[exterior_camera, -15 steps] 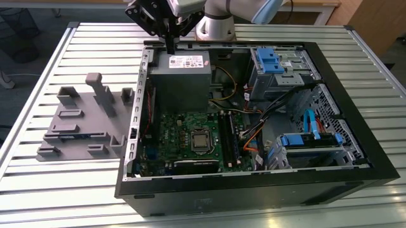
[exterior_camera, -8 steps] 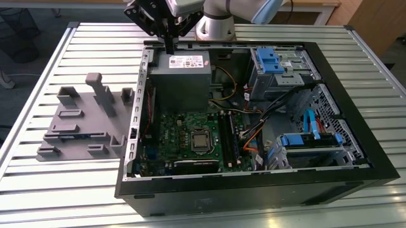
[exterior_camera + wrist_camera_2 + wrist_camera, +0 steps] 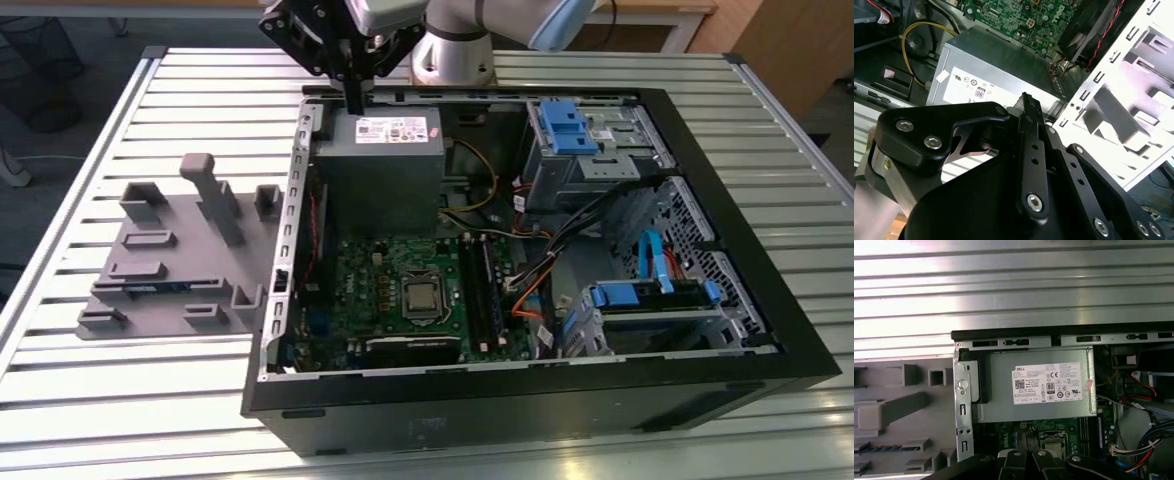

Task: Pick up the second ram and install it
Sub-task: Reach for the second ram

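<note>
White label (image 3: 1051,383) on the top face of the grey power supply (image 3: 999,400): black print in rows, a code square, a line of certification marks, one boxed number. Small pale sticker (image 3: 1087,386) with reddish print at the label's edge, too small to read. In the second wrist view the same label (image 3: 979,90) is seen at a slant, with a blank white tag (image 3: 941,76) near it. In the exterior view the label (image 3: 396,130) is white with dark marks, not legible. Fine white print on the green motherboard (image 3: 1024,15), unreadable except for DELL.
</note>
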Robot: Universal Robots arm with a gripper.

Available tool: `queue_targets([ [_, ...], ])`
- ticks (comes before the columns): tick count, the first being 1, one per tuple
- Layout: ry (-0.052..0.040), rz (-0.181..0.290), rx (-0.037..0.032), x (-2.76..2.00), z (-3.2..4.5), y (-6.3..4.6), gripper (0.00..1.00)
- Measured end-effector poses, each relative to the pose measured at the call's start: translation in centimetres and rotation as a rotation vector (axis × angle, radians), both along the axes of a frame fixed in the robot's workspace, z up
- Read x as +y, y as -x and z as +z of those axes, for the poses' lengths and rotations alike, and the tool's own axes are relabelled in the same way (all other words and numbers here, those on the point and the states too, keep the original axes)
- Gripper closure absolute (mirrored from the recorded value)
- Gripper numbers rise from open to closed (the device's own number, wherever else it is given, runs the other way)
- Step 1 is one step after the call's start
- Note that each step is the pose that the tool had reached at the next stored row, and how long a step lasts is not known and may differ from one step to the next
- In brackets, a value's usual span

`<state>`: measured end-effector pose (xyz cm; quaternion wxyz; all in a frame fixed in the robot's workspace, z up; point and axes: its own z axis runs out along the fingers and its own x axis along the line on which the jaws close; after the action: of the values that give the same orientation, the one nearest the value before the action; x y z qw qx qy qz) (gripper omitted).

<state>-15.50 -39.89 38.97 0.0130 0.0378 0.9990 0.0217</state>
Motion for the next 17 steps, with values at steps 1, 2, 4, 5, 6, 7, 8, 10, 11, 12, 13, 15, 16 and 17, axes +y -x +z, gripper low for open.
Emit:
queue_targets([
  [1,0.0001,0.0,0.0,0.0,0.0,0.02,0.89],
  [2,0.0,0.0,0.0,0.0,-0.01,0.03,0.89],
  [4,0.0001,0.0,0.0,0.0,-0.01,0.07,0.89],
  [5,0.0,0.0,0.0,0.0,-0.03,0.17,0.89],
  [6,0.0,0.0,0.0,0.0,-0.06,0.24,0.89],
  [7,0.0,0.0,0.0,0.0,-0.06,0.25,0.89],
  [8,0.0,0.0,0.0,0.0,-0.06,0.27,0.89],
  [10,0.0,0.0,0.0,0.0,-0.07,0.31,0.89],
  [11,0.0,0.0,0.0,0.0,-0.07,0.33,0.89],
  [12,0.0,0.0,0.0,0.0,-0.07,0.36,0.89],
  [13,0.0,0.0,0.0,0.0,-0.08,0.39,0.89],
  [15,0.0,0.0,0.0,0.0,-0.08,0.49,0.89],
  [16,0.0,0.0,0.0,0.0,-0.08,0.56,0.89],
  [17,0.0001,0.0,0.0001,0.0,-0.08,0.63,0.89],
])
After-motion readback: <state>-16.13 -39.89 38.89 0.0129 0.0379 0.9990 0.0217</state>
